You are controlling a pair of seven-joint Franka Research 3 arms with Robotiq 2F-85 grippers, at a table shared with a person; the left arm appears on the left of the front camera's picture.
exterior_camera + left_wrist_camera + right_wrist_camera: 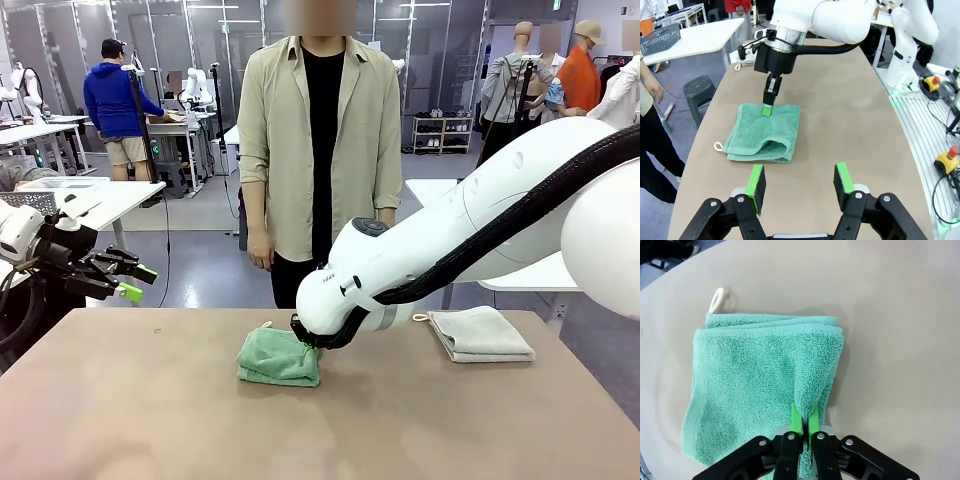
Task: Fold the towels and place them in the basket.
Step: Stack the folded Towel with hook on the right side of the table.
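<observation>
Green terry-cloth towel (pixel 760 385), folded on the tabletop (pixel 150 420), pinched at its edge by the closed right end effector (pixel 805 426). Beige-grey folded towel (pixel 480 333) well off to its side, not yet basketed; left end effector (pixel 799 184) held open, empty.

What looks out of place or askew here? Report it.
The green towel is loosely folded, its open edge bulging unevenly. The right gripper pinches a raised ridge of it. The folded beige-grey towel lies neat.

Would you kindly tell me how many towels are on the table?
2: a green towel mid-table, pinched by the right gripper, and a folded beige-grey towel on the table's right side. Others may be hidden.
</observation>
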